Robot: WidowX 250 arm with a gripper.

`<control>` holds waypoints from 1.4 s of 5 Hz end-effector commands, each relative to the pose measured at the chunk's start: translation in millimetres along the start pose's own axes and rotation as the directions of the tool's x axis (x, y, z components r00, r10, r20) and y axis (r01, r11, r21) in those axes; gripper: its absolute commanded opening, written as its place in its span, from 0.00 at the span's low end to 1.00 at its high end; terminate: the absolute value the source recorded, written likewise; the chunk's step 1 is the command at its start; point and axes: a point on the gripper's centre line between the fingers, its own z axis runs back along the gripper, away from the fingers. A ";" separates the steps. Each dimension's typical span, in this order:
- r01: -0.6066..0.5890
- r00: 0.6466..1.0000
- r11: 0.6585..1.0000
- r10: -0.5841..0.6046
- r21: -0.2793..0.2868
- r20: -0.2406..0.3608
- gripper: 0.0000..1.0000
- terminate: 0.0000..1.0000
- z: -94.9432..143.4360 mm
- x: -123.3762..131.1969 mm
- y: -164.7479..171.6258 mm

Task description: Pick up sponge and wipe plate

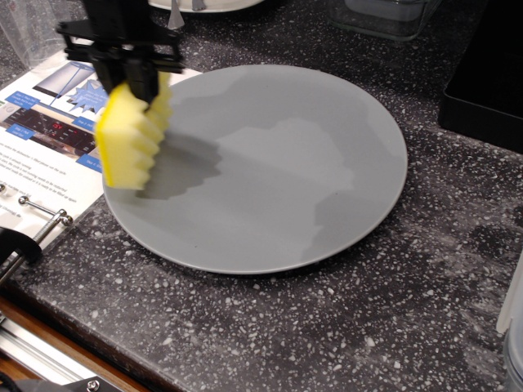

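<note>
- Gripping the sponge (133, 140), the gripper (140, 88) is holding it clamped between its jaws.
- Sponge is hanging over the plate's (270, 171) left edge, casting a shadow.

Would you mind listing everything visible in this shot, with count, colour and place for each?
plate: one, matte grey, centre of the counter.
sponge: one, bright yellow, ridged face, over the plate's left edge, held from above.
counter: one, dark speckled stone, under everything.
printed leaflet: one, white with blue pictures, left of the plate.
white dish: one, top edge, only partly in view, with a utensil handle on it.
clear container: one, transparent, top right.
black box: one, black, right edge.
metal clamp: one, silver, lower left.
pincer: one, black, upper left, shut on the sponge.
</note>
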 end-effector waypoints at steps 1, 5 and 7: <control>-0.058 0.998 0.992 0.055 0.109 0.033 0.00 0.00 -7.9 10.4 -13.8; -0.129 0.989 0.986 0.120 0.111 0.083 0.00 0.00 -16.4 19.8 -86.8; -0.181 0.978 0.981 0.172 0.068 0.113 0.00 0.00 -9.9 19.5 -139.8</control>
